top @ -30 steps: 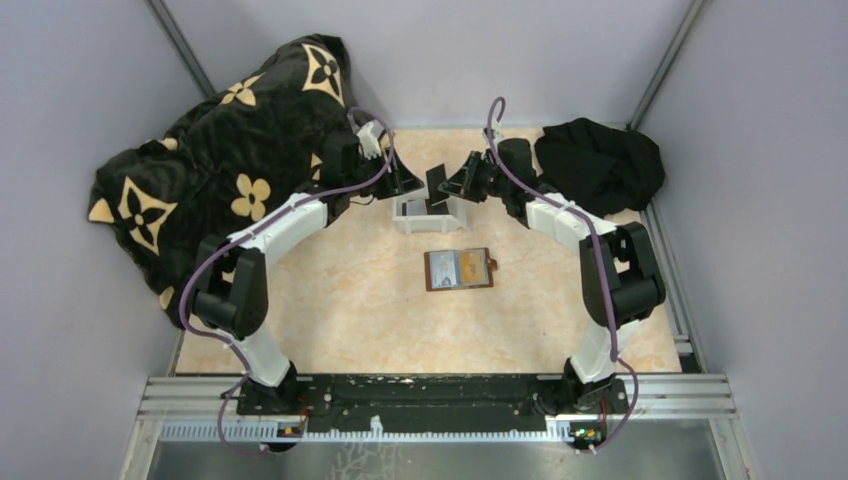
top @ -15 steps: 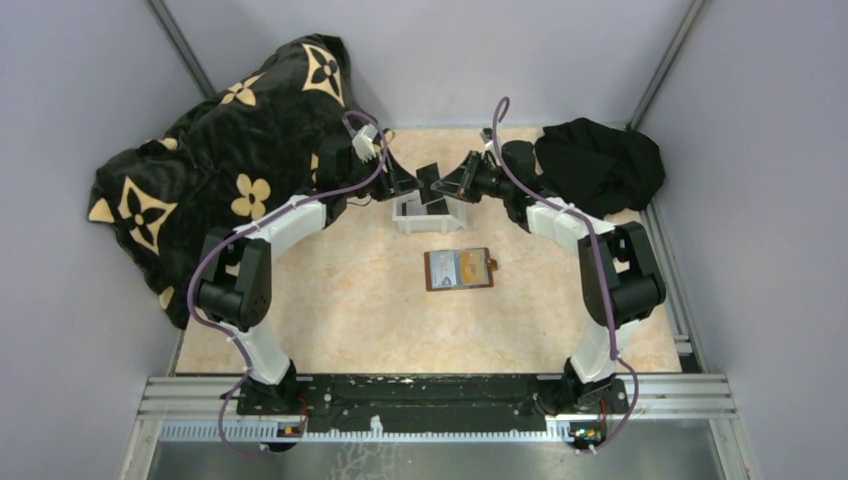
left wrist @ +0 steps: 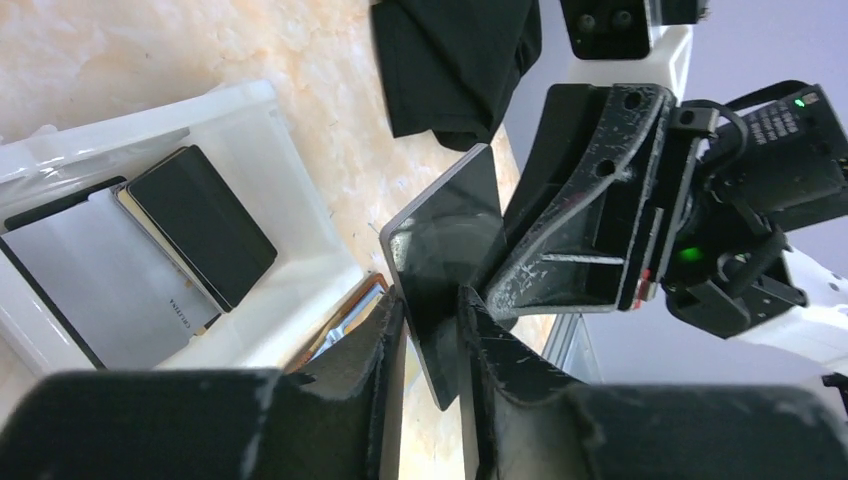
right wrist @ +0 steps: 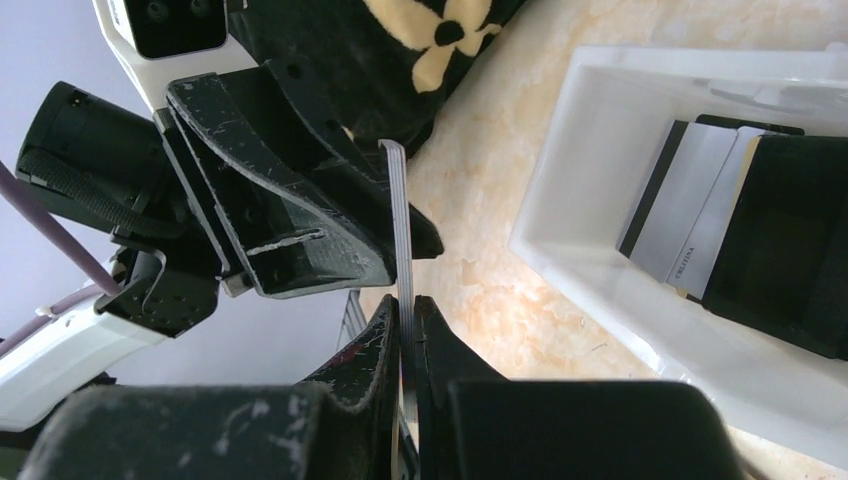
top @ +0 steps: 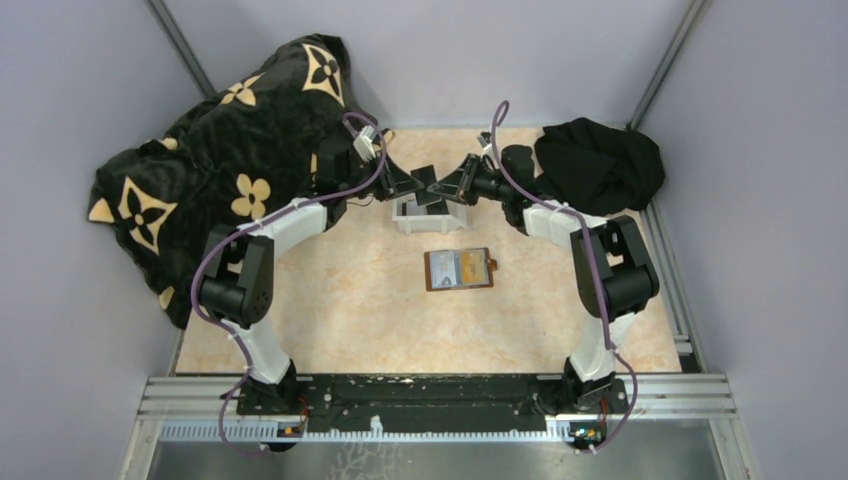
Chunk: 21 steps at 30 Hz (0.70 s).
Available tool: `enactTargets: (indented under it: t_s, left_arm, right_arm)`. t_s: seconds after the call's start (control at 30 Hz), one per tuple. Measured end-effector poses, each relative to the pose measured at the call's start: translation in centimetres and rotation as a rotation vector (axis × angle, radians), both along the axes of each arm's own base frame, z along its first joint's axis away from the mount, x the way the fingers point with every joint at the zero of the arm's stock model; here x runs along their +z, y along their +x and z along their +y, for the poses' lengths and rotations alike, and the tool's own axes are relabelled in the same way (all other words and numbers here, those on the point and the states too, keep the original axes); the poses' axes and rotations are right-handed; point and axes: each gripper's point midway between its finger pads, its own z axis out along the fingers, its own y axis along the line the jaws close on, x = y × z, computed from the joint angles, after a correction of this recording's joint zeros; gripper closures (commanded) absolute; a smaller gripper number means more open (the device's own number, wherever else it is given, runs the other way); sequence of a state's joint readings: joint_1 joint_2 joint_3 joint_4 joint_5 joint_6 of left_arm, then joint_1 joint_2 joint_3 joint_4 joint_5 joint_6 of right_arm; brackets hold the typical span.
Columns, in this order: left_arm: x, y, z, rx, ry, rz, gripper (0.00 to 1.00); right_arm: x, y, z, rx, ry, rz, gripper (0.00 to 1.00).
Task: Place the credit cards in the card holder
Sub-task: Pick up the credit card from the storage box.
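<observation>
Closest to the arm bases, the card holder (top: 459, 268) lay open and flat on the peach marbled table (top: 330, 300). It was reddish-brown leather with something pale on its inner faces, too small to make out, and nothing was touching it. Just behind it sat the white tray (left wrist: 300, 290), glossy hard plastic with rounded corners. It held a matte grey-silver card (left wrist: 110, 285) overlapped by a spare black card (left wrist: 200, 235), with a gold-tan edge peeking out underneath. So at least 3 credit cards hadn't gone anywhere yet.

The actual news was right above the tray. A second earlier the left gripper (left wrist: 430, 320) had been half open and already over the tray. Now it had narrowed so its 2 scuffed fingers sat on either side of the lifted black card (left wrist: 450, 230), a thin, stiff, slightly shiny rectangle. I honestly couldn't tell if it had bitten down yet. The right gripper (right wrist: 405, 310) was clamped on that card's opposite edge. It looked to me like a mid-air handover, probably to get a better angle for the pocket.

Further back were a plush black blanket (top: 220, 150) with tan flowers and a crumpled black cloth (top: 598, 165).
</observation>
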<state>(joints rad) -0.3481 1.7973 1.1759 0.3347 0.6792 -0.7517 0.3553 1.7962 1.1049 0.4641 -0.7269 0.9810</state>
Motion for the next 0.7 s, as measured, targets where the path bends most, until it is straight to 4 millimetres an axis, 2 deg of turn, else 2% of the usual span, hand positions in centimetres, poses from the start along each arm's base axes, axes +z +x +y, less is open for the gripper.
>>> enactTargets:
  t_s: [0.1,0.33,0.7]
  left_arm:
    - [0.06,-0.10,0.17,-0.006,-0.014,0.006,0.86]
    - [-0.08,-0.24,0.73,-0.012,-0.039,0.016,0.90]
    - [-0.44,-0.79,0.96,-0.034,-0.052,0.024,0.78]
  right_arm:
    - [-0.33,0.04,0.06,0.005,0.011,0.010,1.00]
    - [-0.32,-0.19,0.07,0.018,0.018,0.019,0.98]
    - [-0.51,-0.76,0.05,0.034,0.038,0.031,0.96]
